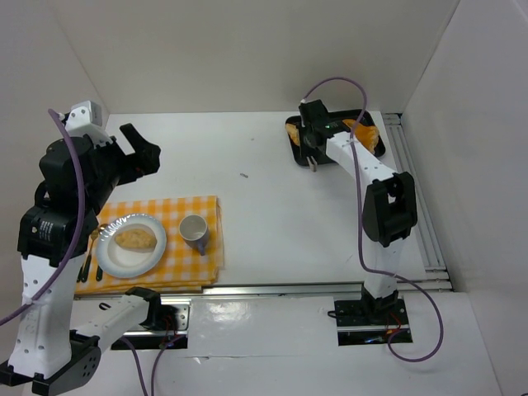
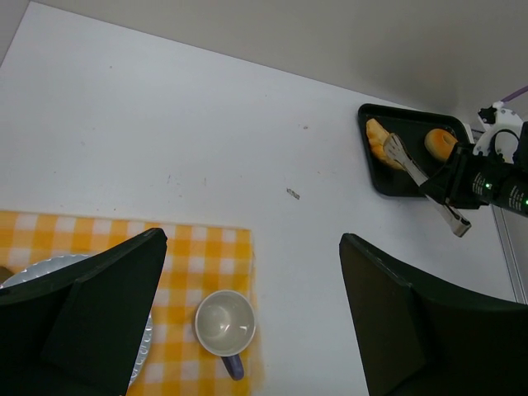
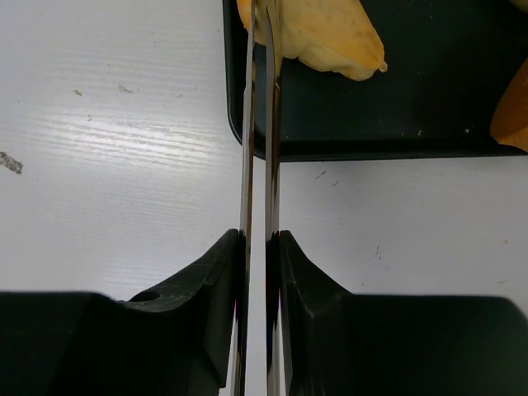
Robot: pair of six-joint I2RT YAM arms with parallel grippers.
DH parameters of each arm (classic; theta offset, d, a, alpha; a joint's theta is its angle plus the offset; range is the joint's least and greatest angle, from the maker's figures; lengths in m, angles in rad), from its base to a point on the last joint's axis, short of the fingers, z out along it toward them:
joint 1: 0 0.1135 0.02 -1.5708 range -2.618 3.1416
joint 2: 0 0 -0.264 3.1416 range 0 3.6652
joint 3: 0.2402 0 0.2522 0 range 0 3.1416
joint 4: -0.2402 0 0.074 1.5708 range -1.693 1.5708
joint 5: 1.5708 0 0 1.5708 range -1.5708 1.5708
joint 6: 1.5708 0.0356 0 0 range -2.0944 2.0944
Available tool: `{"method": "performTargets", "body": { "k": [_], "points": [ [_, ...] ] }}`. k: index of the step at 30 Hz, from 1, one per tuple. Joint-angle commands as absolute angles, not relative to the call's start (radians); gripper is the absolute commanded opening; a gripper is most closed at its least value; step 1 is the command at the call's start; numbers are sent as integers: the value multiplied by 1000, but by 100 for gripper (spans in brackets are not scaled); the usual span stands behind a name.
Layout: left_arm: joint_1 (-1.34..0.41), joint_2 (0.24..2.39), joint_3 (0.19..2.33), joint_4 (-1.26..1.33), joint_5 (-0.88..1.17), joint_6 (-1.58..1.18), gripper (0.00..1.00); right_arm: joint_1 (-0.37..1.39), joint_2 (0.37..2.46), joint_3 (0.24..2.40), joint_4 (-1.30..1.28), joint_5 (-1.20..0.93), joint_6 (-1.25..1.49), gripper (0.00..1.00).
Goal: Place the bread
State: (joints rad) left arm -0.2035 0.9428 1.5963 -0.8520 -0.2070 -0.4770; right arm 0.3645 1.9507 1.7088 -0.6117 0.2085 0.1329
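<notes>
overhead from behind the bases [image 1: 367, 313]; left wrist high, facing the far tray [image 2: 412, 124]; right wrist close, seemingly on that tray's edge.

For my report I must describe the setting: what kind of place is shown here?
Probably a robot test booth, staged as a breakfast table: white walls enclose it, a yellow checked cloth holds a plate and mug, and a black tray holds bread.

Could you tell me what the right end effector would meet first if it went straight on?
The right end effector grips tongs whose tips lead over the black tray; straight on, they would probably meet the pale bread there first, though their height above it is unclear.
</notes>
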Motion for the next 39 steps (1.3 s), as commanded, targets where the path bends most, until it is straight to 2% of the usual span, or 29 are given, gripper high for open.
{"method": "performTargets", "body": {
  "k": [1,9,15,18,24,28,39],
  "points": [
    [-198,931,1591,-810,-229,-456,100,379,1829,1749,-615,224,126,0],
    [-198,931,1600,-810,-229,-456,100,429,1758,1795,-624,187,135,0],
    [-198,942,1629,-810,-238,-456,100,607,1758,1902,-637,152,135,0],
    [-198,942,1655,-821,-261,-456,97,696,1767,1902,-588,10,149,0],
    [-198,942,1720,-842,-302,-446,97,909,1903,2045,-565,-142,158,0],
    [-198,942,1739,-842,-302,-446,97,1046,2032,2169,-586,-170,138,0],
    [-198,931,1729,-851,-313,-446,99,1170,2158,2166,-595,-235,127,0]
  ]
}}
